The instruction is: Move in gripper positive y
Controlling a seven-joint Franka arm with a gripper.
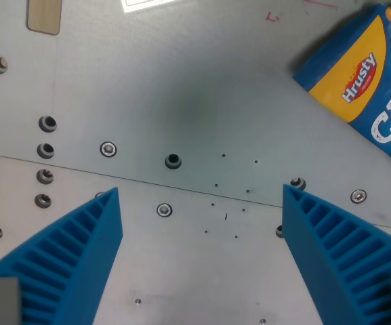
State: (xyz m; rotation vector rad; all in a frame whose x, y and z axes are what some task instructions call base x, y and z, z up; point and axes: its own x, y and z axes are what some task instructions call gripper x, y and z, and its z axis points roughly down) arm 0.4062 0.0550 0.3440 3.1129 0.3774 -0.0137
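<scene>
My gripper [200,196] is open and empty, with its two blue ribbed fingers [80,250] spread wide at the bottom left and bottom right of the wrist view. Between and below them lies a bare grey metal table plate [188,95] with bolt holes. Nothing is between the fingers. A blue and yellow "Hrusty" bag [364,81] lies flat on the plate at the wrist view's upper right, well apart from the right finger [337,244].
A small tan wooden piece [44,15] lies at the top left edge. A white patch [144,3] shows at the top edge. Screws and open holes [173,161] dot the plate; a seam runs across it from left to right.
</scene>
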